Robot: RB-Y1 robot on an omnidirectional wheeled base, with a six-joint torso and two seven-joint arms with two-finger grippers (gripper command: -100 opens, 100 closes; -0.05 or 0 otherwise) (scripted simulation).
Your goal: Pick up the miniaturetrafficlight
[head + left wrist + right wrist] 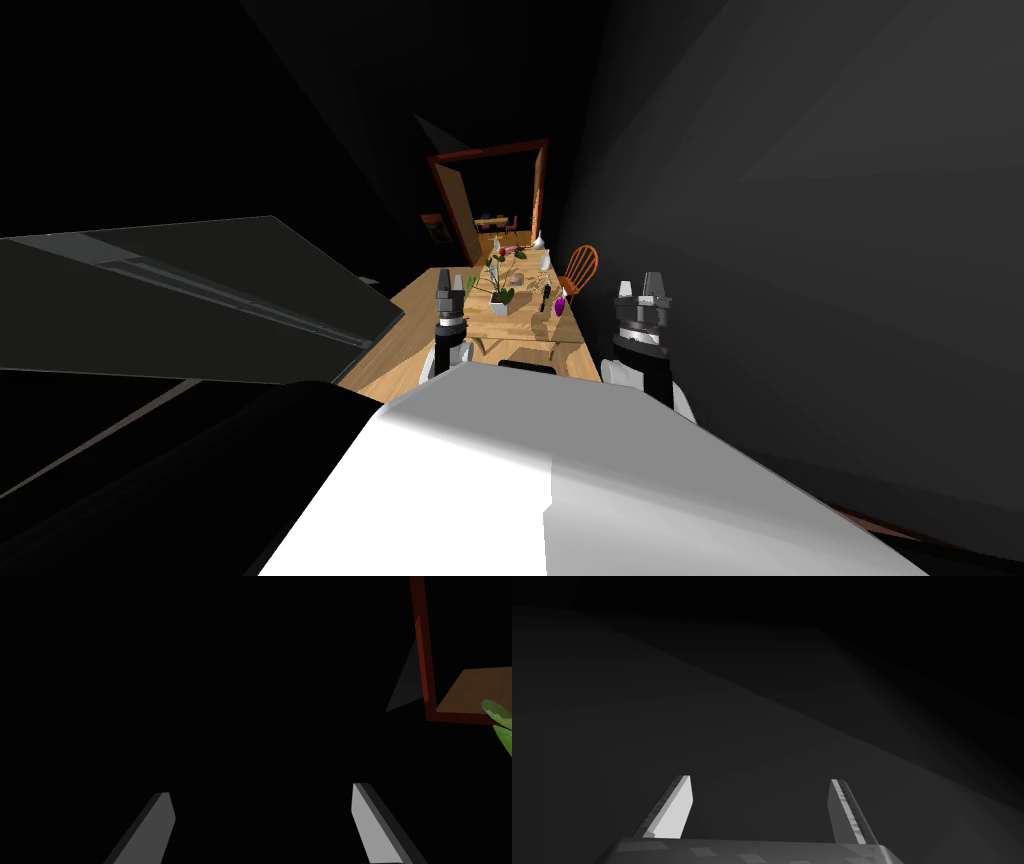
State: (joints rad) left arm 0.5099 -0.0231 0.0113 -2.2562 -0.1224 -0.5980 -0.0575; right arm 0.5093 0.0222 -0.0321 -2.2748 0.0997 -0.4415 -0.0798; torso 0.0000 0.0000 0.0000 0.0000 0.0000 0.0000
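Wooden table [525, 326] bears, perhaps, the miniaturetrafficlight [545, 297].

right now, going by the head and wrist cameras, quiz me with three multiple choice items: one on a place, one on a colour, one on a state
1. Where does the orange chair stand? A at the table, on its right side; B on the table top; C tipped over on the floor.
2. What colour is the plant's pot? A red; B black; C white.
3. How are the left gripper and right gripper set? A both shut; B both open; C left shut on the pot.
Answers: 1 A, the head view shows it upright by the right edge; 2 C, the pot shows white; 3 B, each wrist view shows two fingers well apart, nothing between.
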